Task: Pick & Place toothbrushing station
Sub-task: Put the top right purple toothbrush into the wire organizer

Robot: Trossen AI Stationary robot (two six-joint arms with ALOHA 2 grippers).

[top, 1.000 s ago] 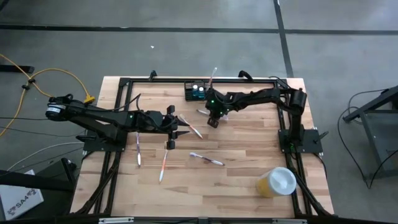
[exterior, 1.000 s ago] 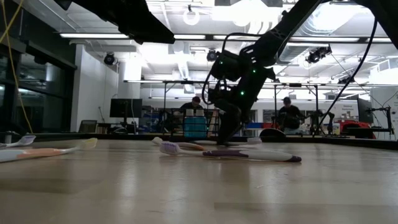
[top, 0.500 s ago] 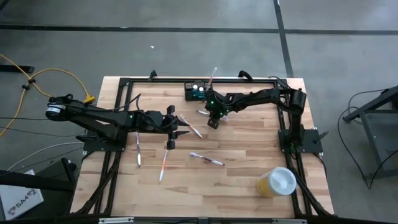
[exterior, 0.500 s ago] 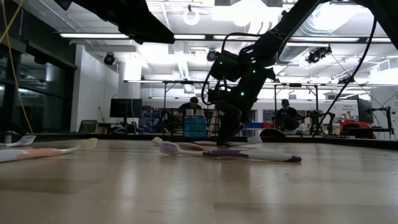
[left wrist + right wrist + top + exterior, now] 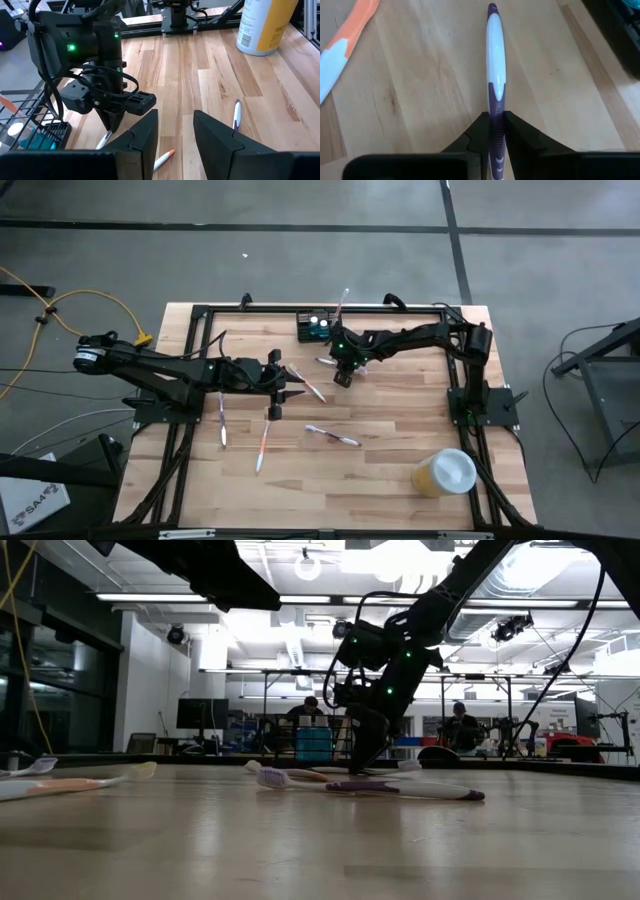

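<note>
Now I am pinching the purple toothbrush [image 5: 495,90] in my right hand [image 5: 493,131] near the caddy [image 5: 314,326], my left hand [image 5: 174,131] hanging open over the worktop [image 5: 390,410].

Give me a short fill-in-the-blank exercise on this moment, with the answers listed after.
1. The right gripper has its fingers on either side of a purple and white ____ lying on the table.
2. The yellow cup has a ____ lid.
3. The black toothbrushing station stands near the table's far edge, beside the ____ gripper.
4. The left gripper holds ____ between its open fingers.

Missing words: toothbrush; white; right; nothing
</note>
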